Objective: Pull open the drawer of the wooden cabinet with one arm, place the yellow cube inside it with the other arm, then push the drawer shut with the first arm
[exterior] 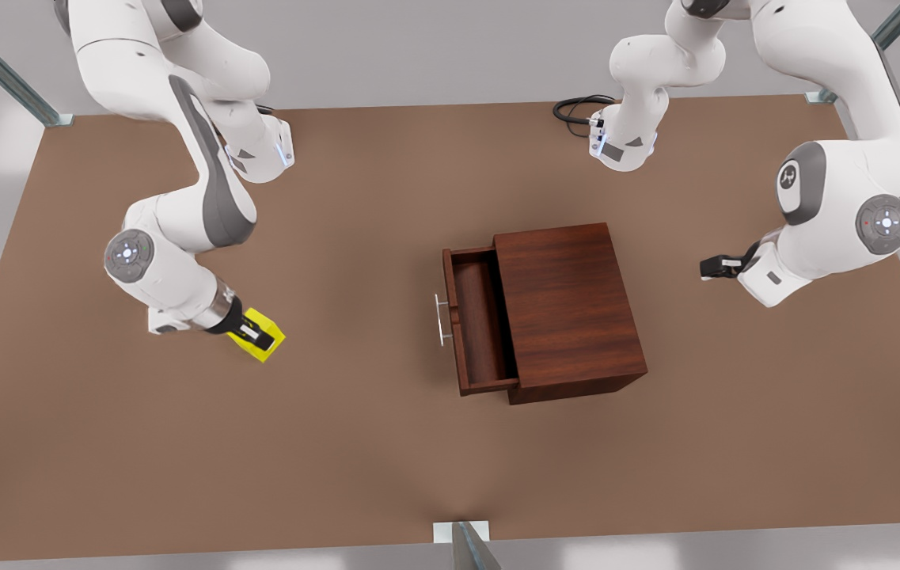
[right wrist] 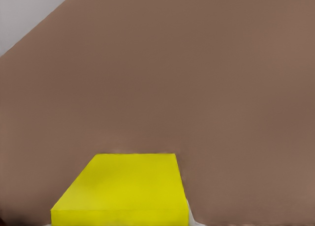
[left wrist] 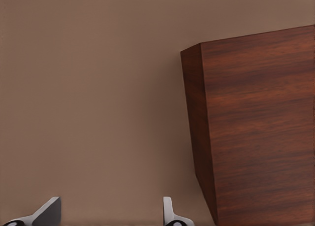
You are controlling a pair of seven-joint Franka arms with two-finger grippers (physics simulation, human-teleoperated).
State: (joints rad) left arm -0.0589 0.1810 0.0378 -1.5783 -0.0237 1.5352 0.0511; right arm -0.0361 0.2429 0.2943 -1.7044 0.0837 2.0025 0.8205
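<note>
The wooden cabinet (exterior: 568, 305) stands mid-table, and its drawer (exterior: 483, 317) is pulled out toward the front view's left, empty, with the silver handle (exterior: 442, 319) in front. The cabinet's side (left wrist: 256, 132) also shows in the left wrist view. At the front view's left, my right gripper (exterior: 262, 339) is shut on the yellow cube (exterior: 272, 329) low over the table; the cube (right wrist: 123, 189) sits between its fingers. My left gripper (exterior: 709, 267) waits open at the front view's right, beside the cabinet, its fingertips (left wrist: 170, 213) wide apart and holding nothing.
The brown table (exterior: 386, 459) stretches wide around the cabinet. A black cable (exterior: 576, 107) loops at the back edge near the arm's base. A metal post (exterior: 469, 546) stands at the front edge and others at the back corners.
</note>
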